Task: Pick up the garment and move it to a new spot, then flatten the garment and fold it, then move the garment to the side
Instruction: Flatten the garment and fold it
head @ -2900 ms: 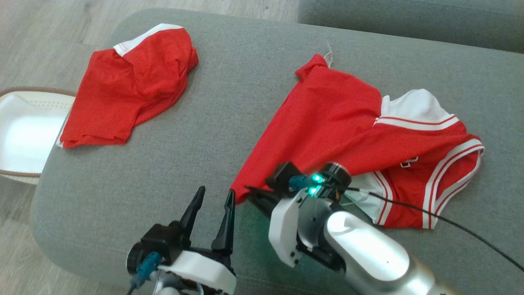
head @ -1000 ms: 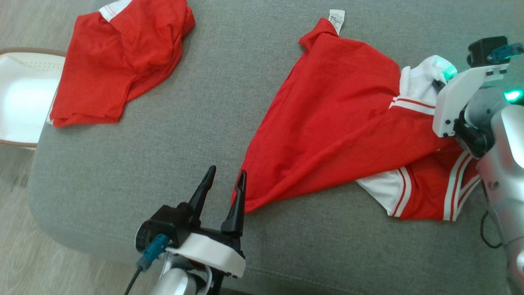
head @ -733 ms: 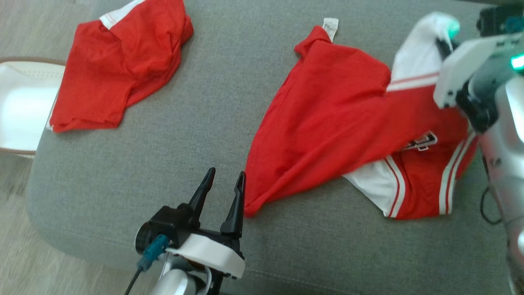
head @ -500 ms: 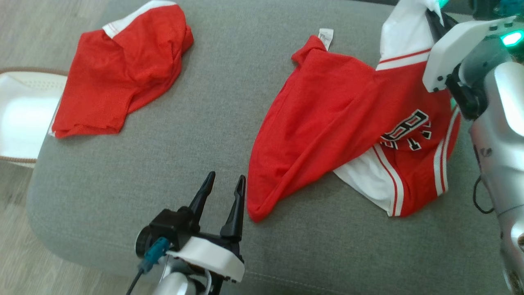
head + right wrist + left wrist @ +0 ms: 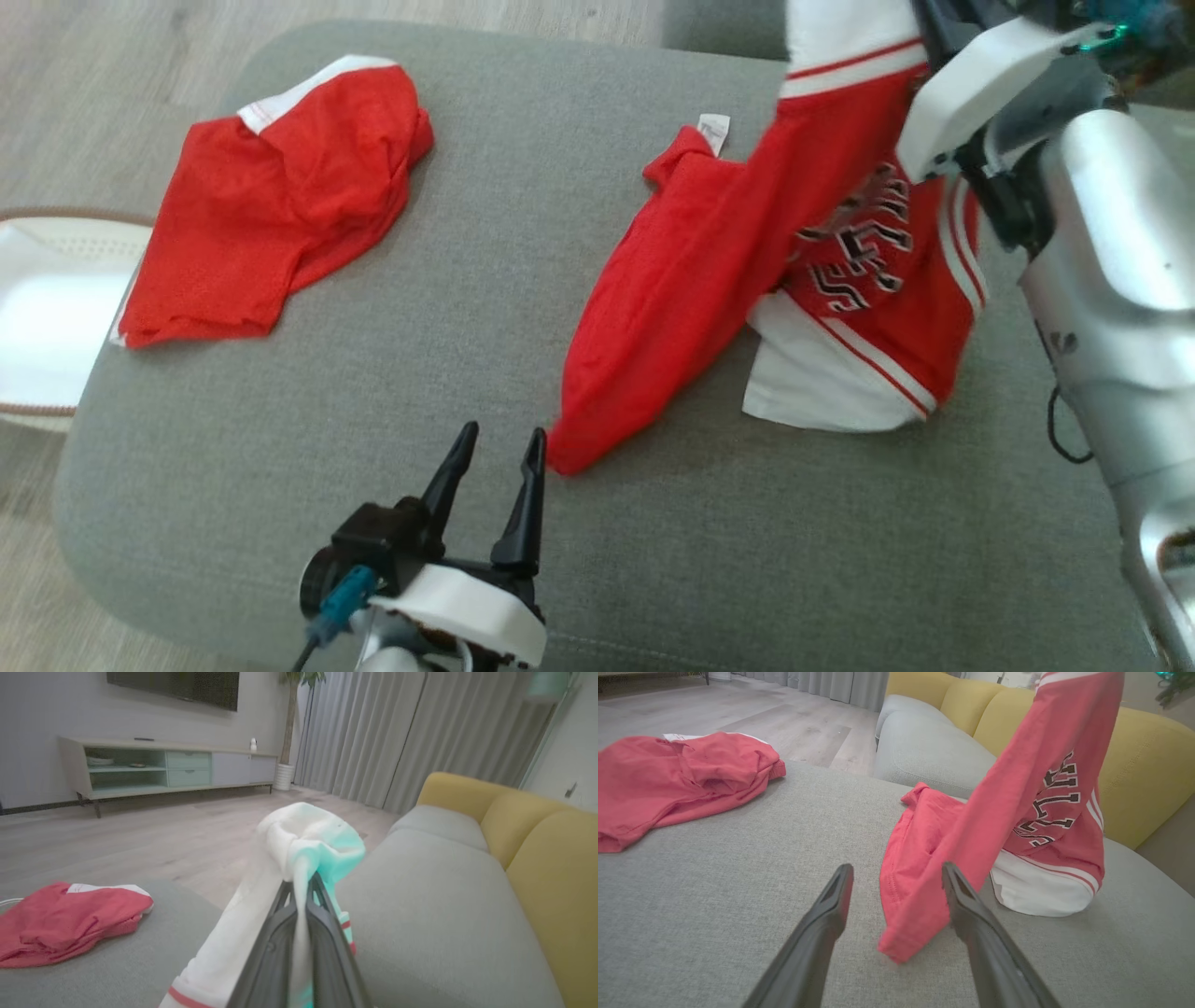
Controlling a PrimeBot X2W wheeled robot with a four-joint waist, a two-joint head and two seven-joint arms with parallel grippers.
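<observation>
Looking from the biggest thing down, you have the grey cushion [image 5: 485, 308] as your work surface. Its rounded near edge runs close below the left arm, and its left edge drops toward a white basket [image 5: 47, 308]. Behind it stands a yellow sofa [image 5: 1134, 756], so the far right side is hemmed in.

The garment [image 5: 709, 271] is half raised. One white end is held high at the upper right, and the red body with its black lettering hangs down from there. The lower hem and a white sleeve are resting on the cushion. Holding it by one end probably lets the cloth drop out of its bunch before you carry it.

A second red garment [image 5: 271, 215] lies crumpled at the far left, well apart from the first. The bare grey between the two looks like your best room for laying out. Keep away from the near rim, where a trailing hem could slide off.

Your right gripper [image 5: 299, 884] has its fingers pressed together, pinching the white fabric. Your left gripper [image 5: 499, 434] is spread wide and holds nothing, and the hem's tip lies just beside it. A small care label [image 5: 713, 126] sticks out at the far corner.
</observation>
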